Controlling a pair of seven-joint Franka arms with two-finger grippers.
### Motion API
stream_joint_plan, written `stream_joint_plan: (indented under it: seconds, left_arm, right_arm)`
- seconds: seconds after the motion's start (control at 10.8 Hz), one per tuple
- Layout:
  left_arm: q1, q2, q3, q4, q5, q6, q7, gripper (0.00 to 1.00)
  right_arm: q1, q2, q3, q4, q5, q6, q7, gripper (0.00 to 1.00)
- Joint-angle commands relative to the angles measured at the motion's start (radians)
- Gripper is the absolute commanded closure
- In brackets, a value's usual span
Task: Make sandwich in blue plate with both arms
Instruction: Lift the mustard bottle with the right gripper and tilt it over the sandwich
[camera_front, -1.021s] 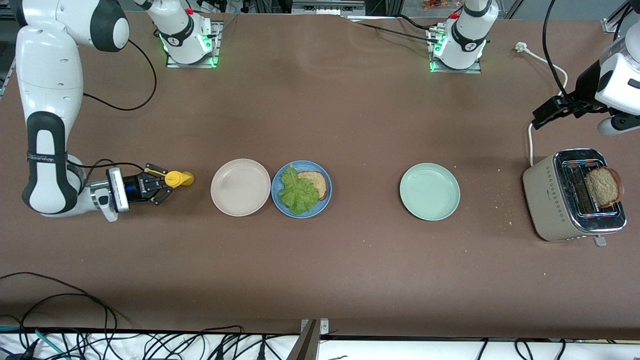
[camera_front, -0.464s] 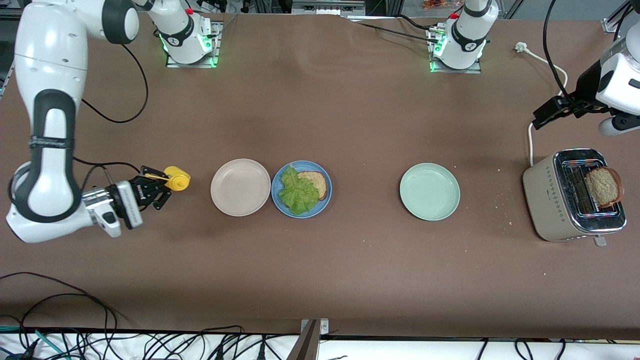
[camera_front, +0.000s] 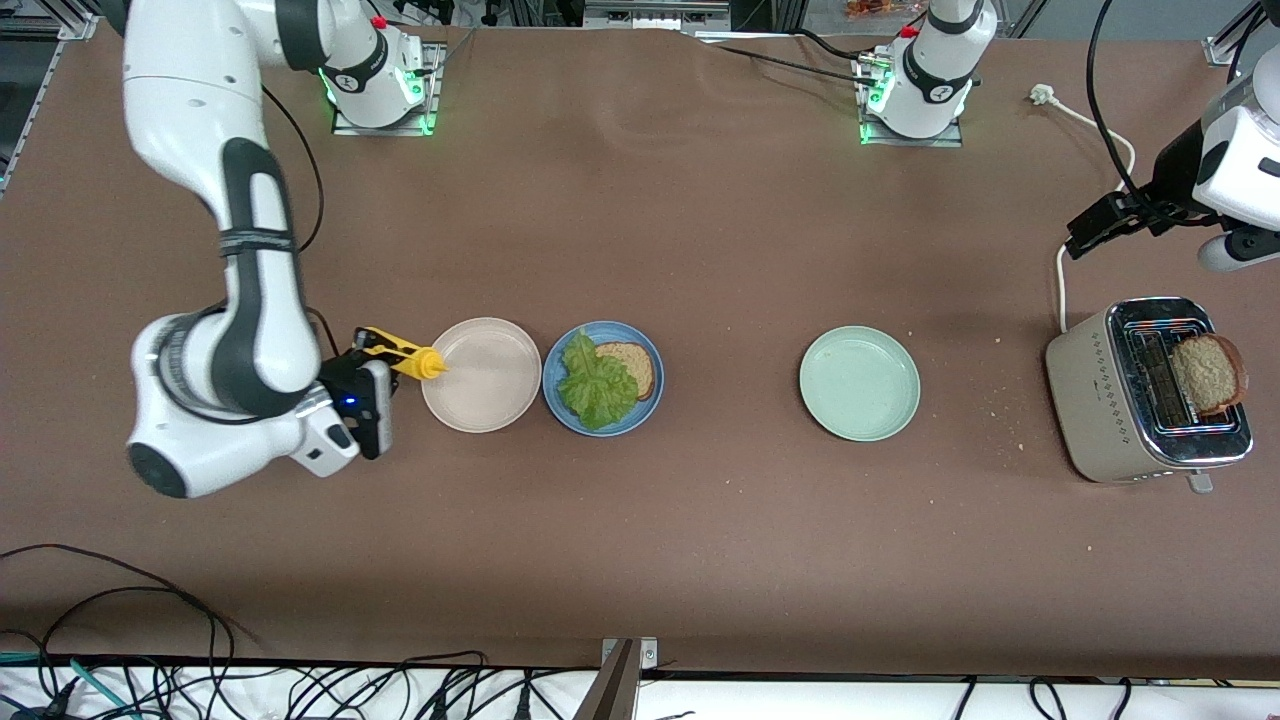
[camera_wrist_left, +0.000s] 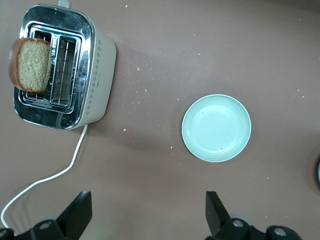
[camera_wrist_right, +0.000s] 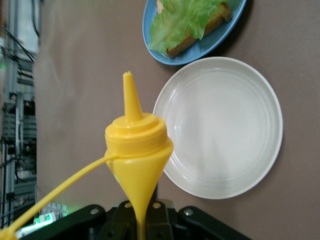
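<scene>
Front view: my right gripper has its jaws clenched on a yellow sauce bottle, its nozzle over the beige plate's rim. The blue plate, just past it, holds one bread slice under lettuce.

Left wrist view: my left gripper waits over the table, jaws released. The toaster's slice looks light and crumbly; grip its edges gently.

Right wrist view: the bottle looks soft; hold it by the body. No readable labels.
</scene>
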Motion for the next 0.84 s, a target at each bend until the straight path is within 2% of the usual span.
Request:
stream_joint_plan:
  seconds: [0.0,0.37,0.65,0.74]
  left_arm:
    - [0.002,0.008,-0.002,0.025,-0.005,-0.024,-0.009,0.00]
    - [-0.001,0.008,-0.004,0.025,-0.005,-0.025,-0.009,0.00]
    - [0.007,0.008,0.001,0.028,-0.041,-0.062,-0.008,0.00]
    - [0.008,0.008,0.001,0.028,-0.042,-0.062,-0.008,0.00]
  right_arm:
    - [0.136,-0.003,-0.016,0.056,-0.127,0.030,0.208,1.00]
    - [0.331,-0.001,-0.012,0.070,-0.379,0.091,0.312,1.00]
    - [0.466,0.011,0.002,0.069,-0.635,0.096,0.287,1.00]
    - [0.512,0.016,0.002,0.069,-0.688,0.107,0.292,1.00]
